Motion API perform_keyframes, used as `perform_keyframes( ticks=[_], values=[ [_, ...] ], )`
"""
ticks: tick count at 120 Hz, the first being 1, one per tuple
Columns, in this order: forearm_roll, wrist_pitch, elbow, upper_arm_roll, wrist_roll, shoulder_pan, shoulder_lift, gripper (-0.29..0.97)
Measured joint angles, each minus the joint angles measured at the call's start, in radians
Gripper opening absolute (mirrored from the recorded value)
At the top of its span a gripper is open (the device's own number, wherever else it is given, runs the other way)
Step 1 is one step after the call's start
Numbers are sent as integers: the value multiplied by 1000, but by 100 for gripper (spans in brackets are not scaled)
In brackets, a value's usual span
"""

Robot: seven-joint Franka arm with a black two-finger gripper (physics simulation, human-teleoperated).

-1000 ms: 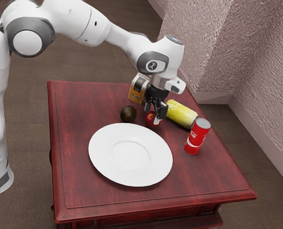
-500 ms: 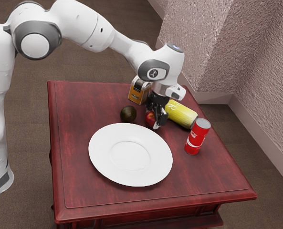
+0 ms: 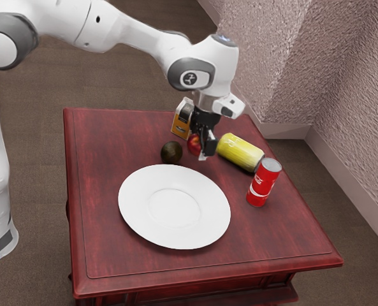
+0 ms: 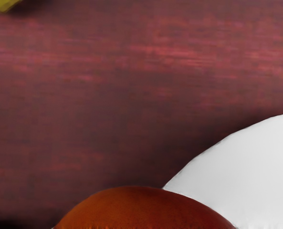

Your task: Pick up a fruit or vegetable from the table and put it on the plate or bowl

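Black two-finger gripper (image 3: pixel 200 149) clamped on small round red apple (image 3: pixel 192 145), clear of the dark red wooden table (image 3: pixel 99 146). Carry over the large white plate's (image 3: pixel 174 205) centre and lower before release; round fruit likely rolls.

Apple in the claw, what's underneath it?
Under the apple, held in the gripper, is bare red table, with the edge of the white plate just beside. The spot straight below is covered by the apple itself.

One plate (image 3: pixel 174 206), one apple (image 3: pixel 194 145), one avocado (image 3: pixel 171 152), two cans (image 3: pixel 240 153) (image 3: pixel 264 182), one carton (image 3: pixel 179 125).
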Motion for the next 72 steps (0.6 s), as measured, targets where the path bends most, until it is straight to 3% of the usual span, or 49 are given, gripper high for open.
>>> perform_keyframes(
  ticks=[17, 44, 56, 72],
  values=[
    [-2, -8, -26, -51, 4, -91, -20, 37],
    [-2, -11, -30, -71, 9, -69, -20, 37],
    [-5, -10, -34, -84, 12, -72, -23, 53],
    [-8, -9, -36, -86, 13, -72, -26, 62]
  ],
)
